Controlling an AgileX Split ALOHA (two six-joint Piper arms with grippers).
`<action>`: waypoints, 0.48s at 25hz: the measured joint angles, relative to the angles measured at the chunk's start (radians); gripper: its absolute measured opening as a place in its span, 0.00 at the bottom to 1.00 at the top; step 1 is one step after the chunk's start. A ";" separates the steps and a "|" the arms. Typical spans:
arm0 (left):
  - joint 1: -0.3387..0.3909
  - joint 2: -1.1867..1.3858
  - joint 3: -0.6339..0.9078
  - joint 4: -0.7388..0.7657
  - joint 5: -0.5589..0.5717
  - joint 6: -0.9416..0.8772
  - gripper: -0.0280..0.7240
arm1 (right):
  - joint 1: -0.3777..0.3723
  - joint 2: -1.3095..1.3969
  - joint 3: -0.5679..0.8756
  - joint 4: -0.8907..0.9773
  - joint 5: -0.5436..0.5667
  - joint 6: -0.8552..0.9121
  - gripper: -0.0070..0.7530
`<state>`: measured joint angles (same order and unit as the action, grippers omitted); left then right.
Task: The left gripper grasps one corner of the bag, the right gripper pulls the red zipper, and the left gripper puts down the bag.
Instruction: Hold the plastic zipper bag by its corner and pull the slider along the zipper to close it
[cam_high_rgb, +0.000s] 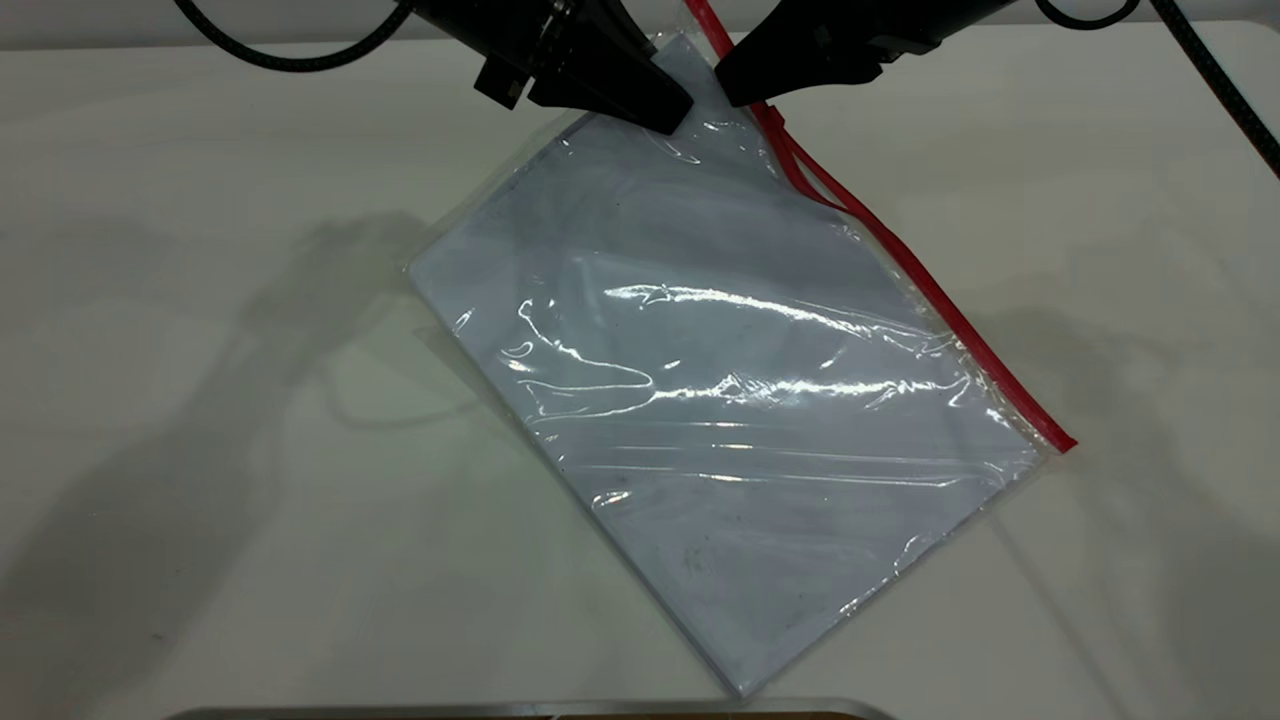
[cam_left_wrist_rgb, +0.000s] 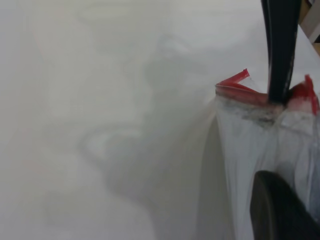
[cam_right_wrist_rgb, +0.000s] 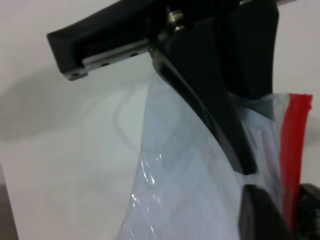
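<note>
Bag: the clear bag (cam_high_rgb: 740, 400) lies slanted on the white bench (cam_high_rgb: 200, 400), its far end lifted, white paper inside.
Left gripper: the left gripper (cam_high_rgb: 668, 112) pinches the corner of the bag (cam_high_rgb: 690, 80) beside the strip, apparently to anchor the pouch against the pull.
Right gripper: the right gripper (cam_high_rgb: 735, 88) is partly open at the red zipper (cam_high_rgb: 900, 260) near that raised end, placed to draw the slider along the edge.
Stage: judged mid-pull; bag not yet set down.
</note>
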<state>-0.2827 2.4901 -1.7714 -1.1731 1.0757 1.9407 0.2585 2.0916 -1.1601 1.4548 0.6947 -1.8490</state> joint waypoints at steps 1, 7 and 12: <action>0.000 0.000 0.000 0.001 -0.003 0.000 0.11 | 0.000 0.000 0.000 0.000 0.003 0.005 0.41; 0.000 0.000 0.000 0.002 -0.010 -0.002 0.11 | 0.000 0.000 0.000 -0.005 -0.017 0.017 0.64; 0.000 0.000 0.000 0.002 -0.014 -0.002 0.11 | 0.000 0.000 0.000 -0.037 -0.093 0.024 0.63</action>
<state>-0.2827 2.4901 -1.7714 -1.1713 1.0614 1.9387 0.2585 2.0916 -1.1601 1.4181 0.6021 -1.8248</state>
